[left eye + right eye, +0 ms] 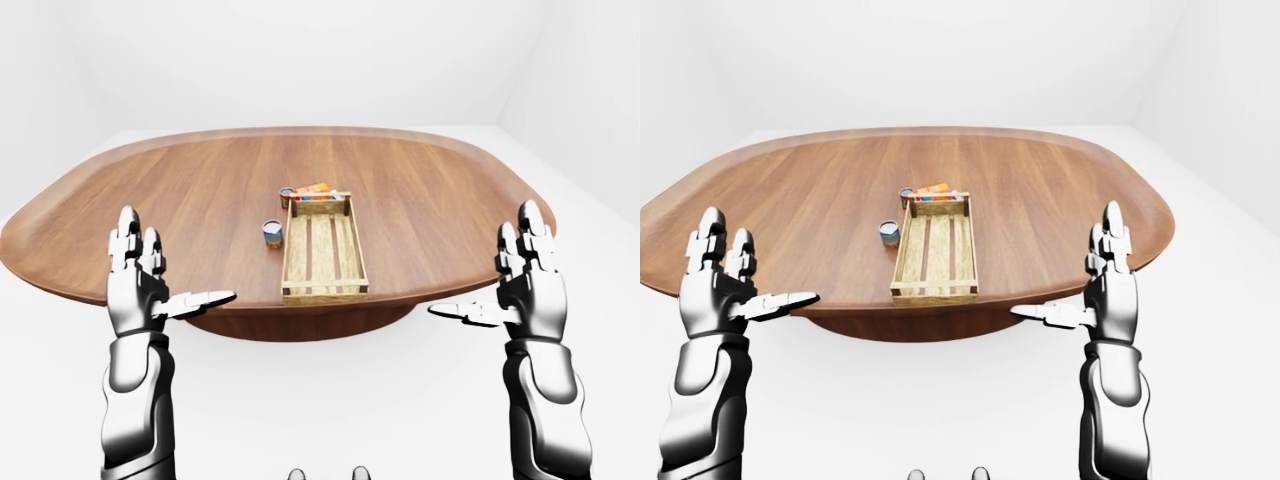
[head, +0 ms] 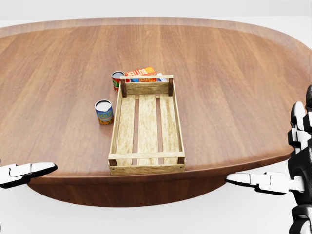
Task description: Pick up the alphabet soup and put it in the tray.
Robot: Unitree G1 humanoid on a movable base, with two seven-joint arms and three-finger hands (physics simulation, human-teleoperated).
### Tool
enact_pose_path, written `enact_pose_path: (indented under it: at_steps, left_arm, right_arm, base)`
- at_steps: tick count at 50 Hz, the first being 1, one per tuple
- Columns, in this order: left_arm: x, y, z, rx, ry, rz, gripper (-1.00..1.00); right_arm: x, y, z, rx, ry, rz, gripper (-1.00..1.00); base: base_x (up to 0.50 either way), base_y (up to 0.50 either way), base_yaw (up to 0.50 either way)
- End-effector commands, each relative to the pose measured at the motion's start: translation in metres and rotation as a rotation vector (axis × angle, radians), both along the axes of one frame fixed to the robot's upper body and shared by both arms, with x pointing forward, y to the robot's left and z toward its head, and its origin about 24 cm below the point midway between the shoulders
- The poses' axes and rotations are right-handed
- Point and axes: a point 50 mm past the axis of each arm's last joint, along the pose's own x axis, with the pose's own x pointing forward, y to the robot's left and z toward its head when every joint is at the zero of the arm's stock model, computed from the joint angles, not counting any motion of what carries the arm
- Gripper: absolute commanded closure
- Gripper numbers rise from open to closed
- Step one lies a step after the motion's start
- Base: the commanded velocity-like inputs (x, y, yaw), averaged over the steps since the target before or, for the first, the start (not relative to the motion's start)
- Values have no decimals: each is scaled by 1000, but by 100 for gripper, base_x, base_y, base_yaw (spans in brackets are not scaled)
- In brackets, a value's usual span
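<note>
Left hand point(image 1: 140, 290) and right hand point(image 1: 525, 290) — fingers spread wide, holding nothing, clear of the table point(image 2: 234, 73)

Small cylindrical alphabet soup can point(image 2: 116, 80), blue label, silver lid: upright on the brown wooden counter point(image 2: 234, 87), just left of the tray in the head view. Label print too small to read.

Rectangular slatted tray of pale wood point(image 2: 146, 127): low walls, dark corner posts, three floor slats with gaps. Lies flat, long side running toward the counter's bottom edge, nothing inside.
</note>
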Motion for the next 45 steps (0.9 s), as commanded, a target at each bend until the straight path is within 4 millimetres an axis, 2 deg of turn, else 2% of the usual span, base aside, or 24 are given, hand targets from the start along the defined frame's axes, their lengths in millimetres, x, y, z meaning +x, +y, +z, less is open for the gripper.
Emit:
enact_pose_path:
  at_steps: [1, 25, 45]
  left_arm:
    - [0, 1, 1, 3, -3, 7, -100]
    - [0, 0, -3, 5, 14, 8, -100]
    - [1, -1, -5, 2, 23, 7, -100]
  right_arm:
    - [2, 3, 1, -8, -1, 12, -100]
    - [1, 10, 0, -49, 15, 44, -100]
    - [3, 12, -3, -83, 38, 43, -100]
  base:
    - [33, -24, 0]
    - [48, -20, 0]
    - [50, 6, 0]
